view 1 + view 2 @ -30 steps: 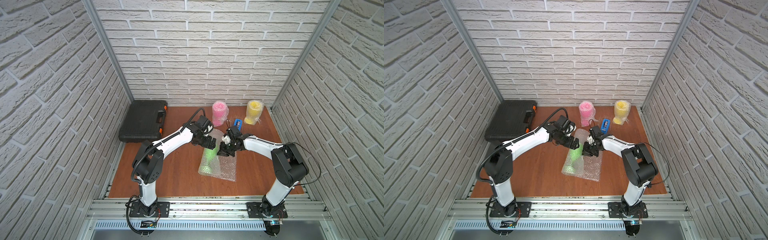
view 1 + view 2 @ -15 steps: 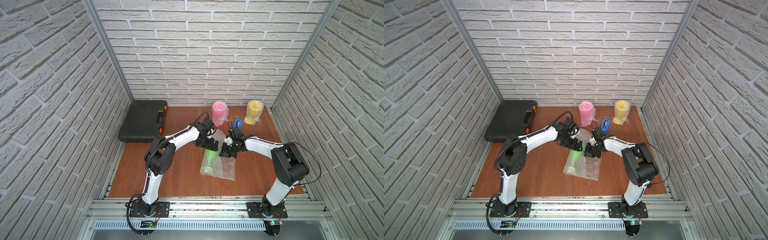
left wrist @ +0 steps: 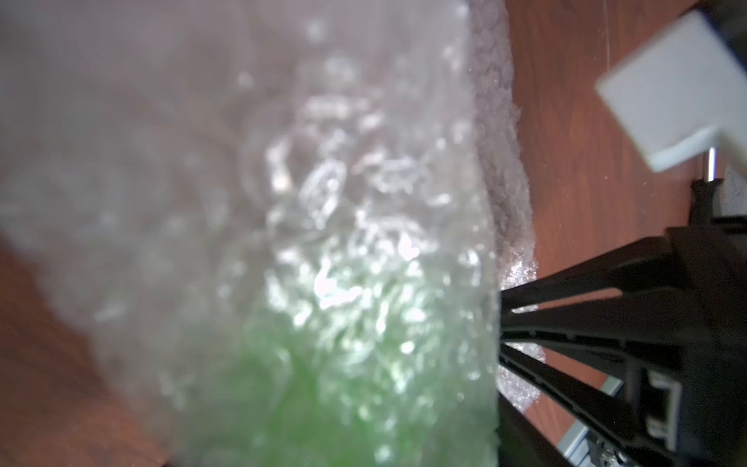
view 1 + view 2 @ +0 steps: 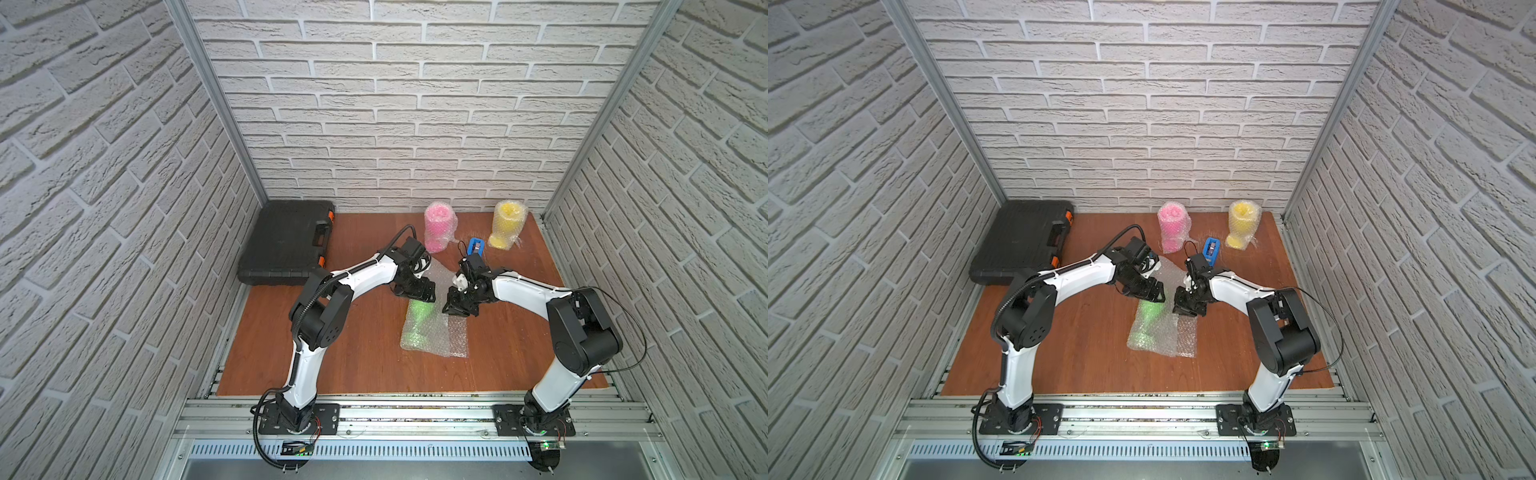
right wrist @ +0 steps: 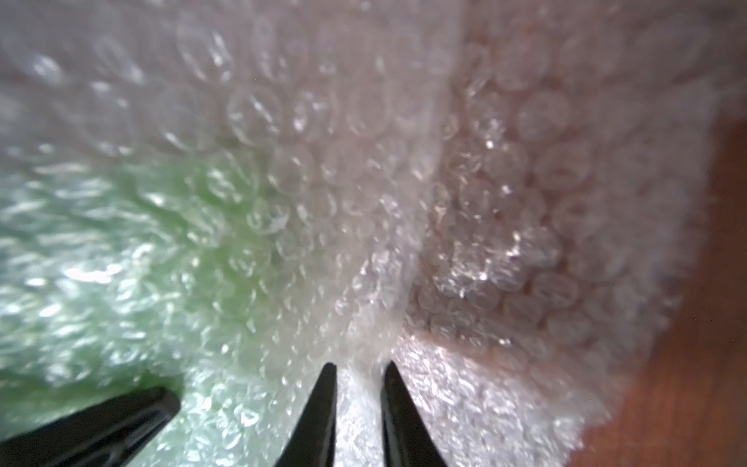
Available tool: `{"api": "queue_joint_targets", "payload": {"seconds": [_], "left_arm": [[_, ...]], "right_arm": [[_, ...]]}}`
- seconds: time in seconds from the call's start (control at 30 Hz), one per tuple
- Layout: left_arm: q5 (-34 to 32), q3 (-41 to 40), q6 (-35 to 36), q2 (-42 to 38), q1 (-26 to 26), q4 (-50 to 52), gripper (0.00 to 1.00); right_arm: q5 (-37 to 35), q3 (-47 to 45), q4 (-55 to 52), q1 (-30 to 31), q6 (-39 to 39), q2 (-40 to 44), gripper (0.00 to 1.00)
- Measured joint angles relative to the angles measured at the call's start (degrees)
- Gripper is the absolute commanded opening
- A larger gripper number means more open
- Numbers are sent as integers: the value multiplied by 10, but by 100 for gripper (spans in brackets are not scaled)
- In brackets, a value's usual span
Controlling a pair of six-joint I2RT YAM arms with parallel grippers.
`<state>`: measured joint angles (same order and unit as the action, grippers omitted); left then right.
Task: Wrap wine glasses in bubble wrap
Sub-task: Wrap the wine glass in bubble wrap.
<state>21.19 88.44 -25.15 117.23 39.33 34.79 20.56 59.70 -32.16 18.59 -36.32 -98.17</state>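
**Mid-table: green goblet half-rolled, both grippers at its far end**

Mid-table, the neon green plastic goblet (image 4: 419, 322) lies on its side inside a clear bubble wrap sheet (image 4: 436, 345). Its long axis runs from the back wall toward the robot, slightly skewed. A single-layer flap of the sheet lies flat on the robot's right of it.

The left gripper (image 4: 420, 291) and right gripper (image 4: 459, 305) both sit at the bundle's far end, near each other. The goblet lies robot-ward of both. The left one is over the goblet's end, so it is nearer. The right one is over the flap side.

- Right gripper, wrist view: fingertips (image 5: 327, 404) are narrowly parted, astride a raised fold of wrap. The grip looks loose.
- Left gripper, wrist view: its jaws are wide open at the right edge, holding nothing.

Judgement: the next roll has to go across that long axis, toward the flap.

Counts:
- Goblets: 3. Green is in work. The hot pink wrapped goblet (image 4: 438, 226) and neon yellow wrapped goblet (image 4: 507, 224) stand by the back wall.
- Loose sheets: 1.
- Blue tape dispenser (image 4: 476, 246): 1, between the two wrapped goblets.
- Black plastic tool case (image 4: 289, 245): 1, back left.
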Motion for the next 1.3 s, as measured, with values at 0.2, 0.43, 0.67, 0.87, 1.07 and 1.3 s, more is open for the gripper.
{"api": "queue_joint_targets", "payload": {"seconds": [0.2, 0.43, 0.67, 0.87, 1.07, 1.3], "left_arm": [[32, -59, -12, -30, -23, -52, 74], [71, -128, -21, -65, -57, -98, 74], [59, -193, -19, -125, -89, -93, 82], [47, -223, -18, -140, -103, -93, 86], [53, -239, -28, -147, -110, -114, 81], [74, -284, -54, -167, -128, -172, 79]], "right_arm": [[8, 15, -7, 0, 1, 37, 31], [83, 49, 30, 11, -8, -14, 24], [129, 95, 66, 57, -28, -120, 20], [164, 106, 101, 97, -44, -149, 19], [182, 102, 107, 99, -48, -150, 20], [139, 94, 70, 110, -38, -128, 21]]}}
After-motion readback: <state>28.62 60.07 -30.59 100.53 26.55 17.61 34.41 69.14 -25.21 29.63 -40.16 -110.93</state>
